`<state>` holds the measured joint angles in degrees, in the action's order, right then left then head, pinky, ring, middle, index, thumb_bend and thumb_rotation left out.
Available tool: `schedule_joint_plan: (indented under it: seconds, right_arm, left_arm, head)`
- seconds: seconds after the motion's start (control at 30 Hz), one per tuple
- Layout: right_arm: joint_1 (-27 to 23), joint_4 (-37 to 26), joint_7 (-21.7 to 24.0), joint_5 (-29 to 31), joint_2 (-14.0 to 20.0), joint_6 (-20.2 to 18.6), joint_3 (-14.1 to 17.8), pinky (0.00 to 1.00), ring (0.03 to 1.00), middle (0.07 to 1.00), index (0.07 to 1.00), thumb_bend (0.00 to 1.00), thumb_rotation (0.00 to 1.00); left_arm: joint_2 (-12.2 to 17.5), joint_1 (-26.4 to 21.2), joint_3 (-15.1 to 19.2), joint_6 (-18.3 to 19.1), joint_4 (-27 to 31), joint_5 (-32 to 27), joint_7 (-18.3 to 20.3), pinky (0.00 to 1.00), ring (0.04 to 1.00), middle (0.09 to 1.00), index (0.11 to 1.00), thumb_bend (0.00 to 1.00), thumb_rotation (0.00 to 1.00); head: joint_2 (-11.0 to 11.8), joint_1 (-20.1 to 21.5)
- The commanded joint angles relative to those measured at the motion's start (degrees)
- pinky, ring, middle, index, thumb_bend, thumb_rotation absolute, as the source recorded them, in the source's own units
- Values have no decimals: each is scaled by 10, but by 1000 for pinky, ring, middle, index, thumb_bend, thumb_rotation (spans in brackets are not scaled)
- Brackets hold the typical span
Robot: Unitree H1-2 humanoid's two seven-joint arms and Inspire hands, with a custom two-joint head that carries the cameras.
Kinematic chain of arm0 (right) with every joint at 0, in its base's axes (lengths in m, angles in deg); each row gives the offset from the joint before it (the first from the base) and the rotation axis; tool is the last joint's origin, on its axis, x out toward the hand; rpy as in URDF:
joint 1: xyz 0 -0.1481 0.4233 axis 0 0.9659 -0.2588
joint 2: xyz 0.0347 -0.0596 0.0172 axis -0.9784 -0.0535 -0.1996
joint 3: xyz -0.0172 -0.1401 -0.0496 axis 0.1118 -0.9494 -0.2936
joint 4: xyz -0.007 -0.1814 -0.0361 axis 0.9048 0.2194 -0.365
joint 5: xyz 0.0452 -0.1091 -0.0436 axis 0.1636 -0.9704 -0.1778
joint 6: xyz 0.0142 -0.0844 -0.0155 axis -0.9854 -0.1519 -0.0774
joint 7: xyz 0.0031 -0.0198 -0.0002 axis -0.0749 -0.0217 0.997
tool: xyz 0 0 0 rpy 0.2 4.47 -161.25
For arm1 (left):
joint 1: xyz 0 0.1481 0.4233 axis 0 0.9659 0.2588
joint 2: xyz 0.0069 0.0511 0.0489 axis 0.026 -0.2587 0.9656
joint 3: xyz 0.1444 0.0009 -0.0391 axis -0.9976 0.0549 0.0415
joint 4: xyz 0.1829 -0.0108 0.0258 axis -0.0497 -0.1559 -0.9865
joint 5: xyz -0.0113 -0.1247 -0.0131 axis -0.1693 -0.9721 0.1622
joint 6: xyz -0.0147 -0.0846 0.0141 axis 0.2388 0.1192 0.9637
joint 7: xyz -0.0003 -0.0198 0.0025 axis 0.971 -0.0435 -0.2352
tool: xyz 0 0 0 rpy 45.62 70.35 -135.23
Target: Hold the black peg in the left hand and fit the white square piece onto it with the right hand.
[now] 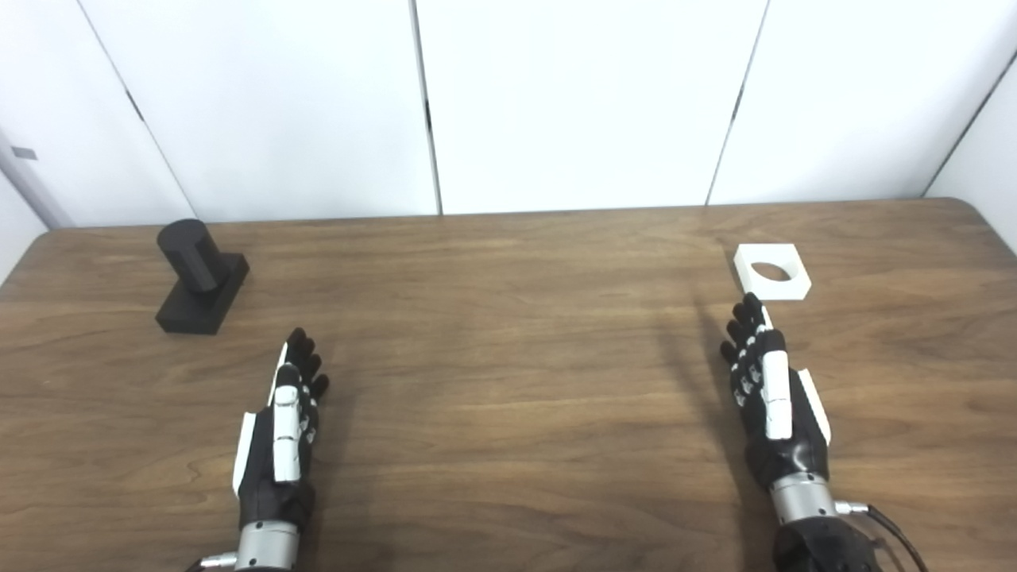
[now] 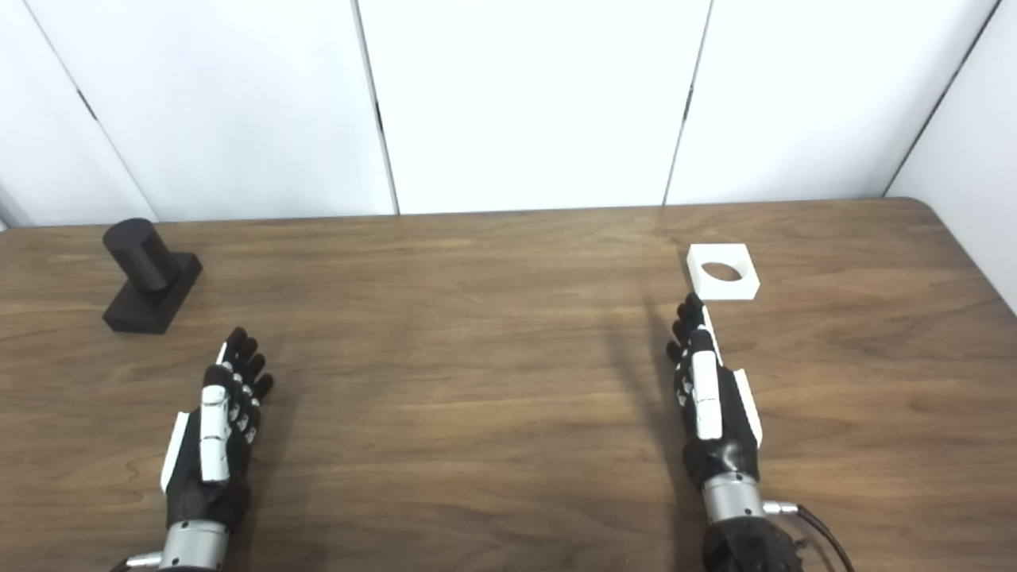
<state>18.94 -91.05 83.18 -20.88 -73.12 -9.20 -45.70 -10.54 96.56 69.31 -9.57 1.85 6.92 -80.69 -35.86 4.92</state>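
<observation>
We see the peg (image 1: 201, 276) standing on its black base at the far left of the table (image 1: 508, 397), well apart from our left hand (image 1: 284, 429), which lies nearer us with fingers stretched out and apart, holding nothing. Our right hand (image 1: 769, 397) is likewise spread and empty, its fingertips (image 1: 751, 306) just short of the white piece (image 1: 771, 271), which lies flat at the far right with its round hole facing up.

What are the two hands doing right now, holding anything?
Left hand: open, holding nothing, short of the black peg.
Right hand: open, holding nothing, fingertips just short of the white square piece.
</observation>
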Motion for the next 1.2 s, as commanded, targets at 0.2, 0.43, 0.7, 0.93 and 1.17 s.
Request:
schedule_joint_plan:
  seconds: [0.2,0.43,0.7,0.93,1.17]
  right_arm:
    - [26,10,3,2,18,11,-2,1000,1000,1000,1000,590,1000]
    - [26,10,0,-1,19,11,-2,1000,1000,994,1000,588,1000]
    - [27,11,1,4,24,8,3,1000,1000,996,1000,608,1000]
    - [26,26,14,25,40,19,7,1000,1000,1000,1000,579,1000]
    - [24,42,15,33,54,34,8,1000,1000,1000,1000,581,1000]
  left_arm:
    - [6,1,-6,-1,2,8,1,1000,1000,1000,1000,571,1000]
    - [5,2,-7,-1,3,13,-1,998,998,1000,999,570,1000]
    - [-1,3,-14,-11,-5,23,-5,981,981,996,993,610,1000]
    - [-9,4,-23,-12,-8,27,-5,988,990,1000,1000,589,1000]
    - [-16,3,-36,-9,-16,35,-17,975,988,999,999,596,1000]
  head:
    - [0,0]
    - [2,-5]
    - [9,-43]
    - [21,-86]
    - [39,-128]
